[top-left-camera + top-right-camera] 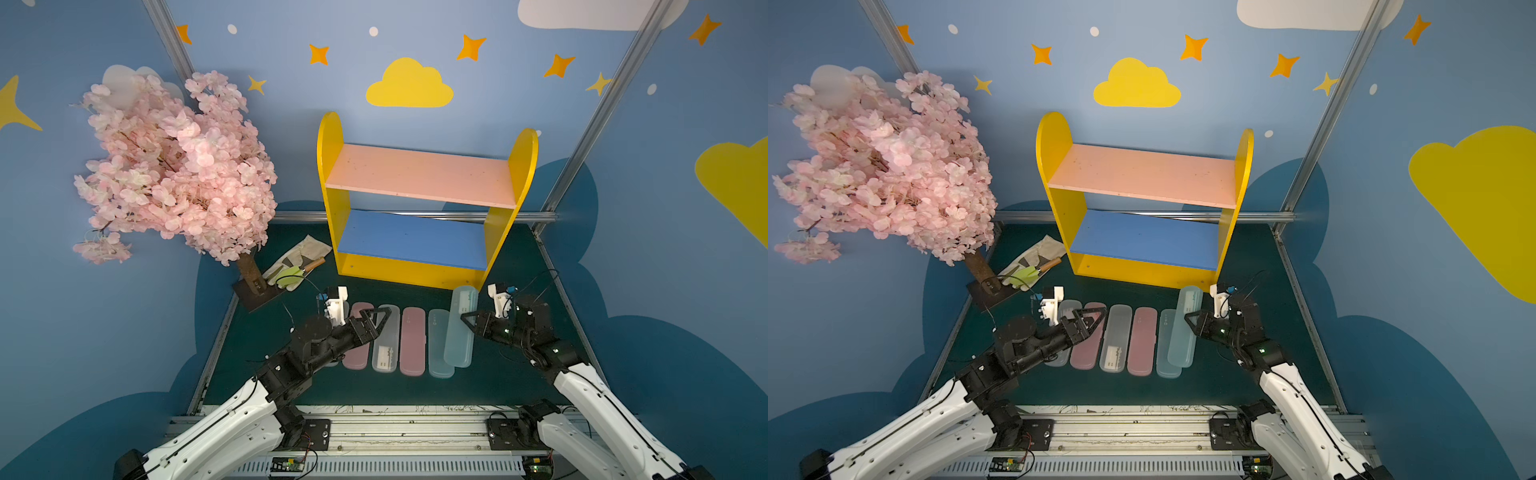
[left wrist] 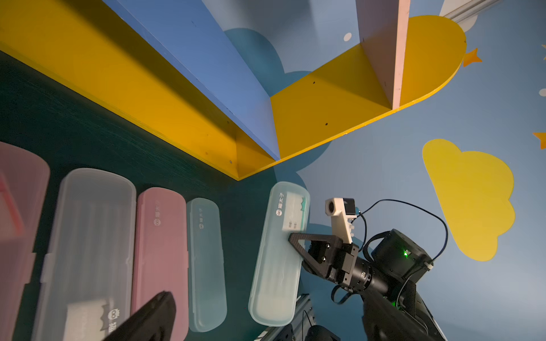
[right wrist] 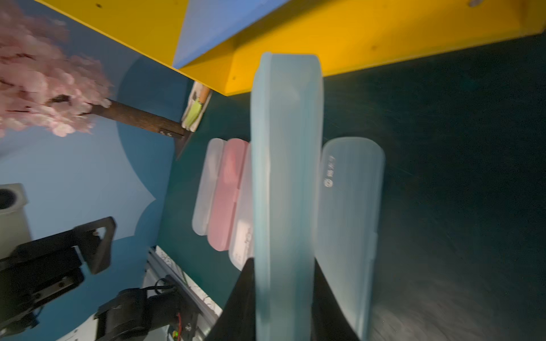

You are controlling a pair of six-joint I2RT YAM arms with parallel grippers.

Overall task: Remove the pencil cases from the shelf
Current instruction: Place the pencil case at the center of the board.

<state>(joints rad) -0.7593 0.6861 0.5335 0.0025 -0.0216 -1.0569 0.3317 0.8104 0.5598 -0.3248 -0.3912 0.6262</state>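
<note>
Grip: right gripper (image 1: 464, 320) clenched on long translucent pale-blue plastic pencil case (image 1: 457, 345), held just before yellow two-tier shelf (image 1: 330, 166) | left gripper (image 1: 380, 316) released | handling: we judged it light, stiff, slippery; mid-length hold best.

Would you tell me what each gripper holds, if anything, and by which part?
The right gripper pinches a pale blue case by its long edge near mid-length. The left gripper holds nothing.

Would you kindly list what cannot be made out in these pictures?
- White case nearest the tree: mostly hidden under the left arm in both top views.
- Held blue case: blurred, its end cut off by the frame edge, right wrist view.
- Its label print: too small in top views.
</note>
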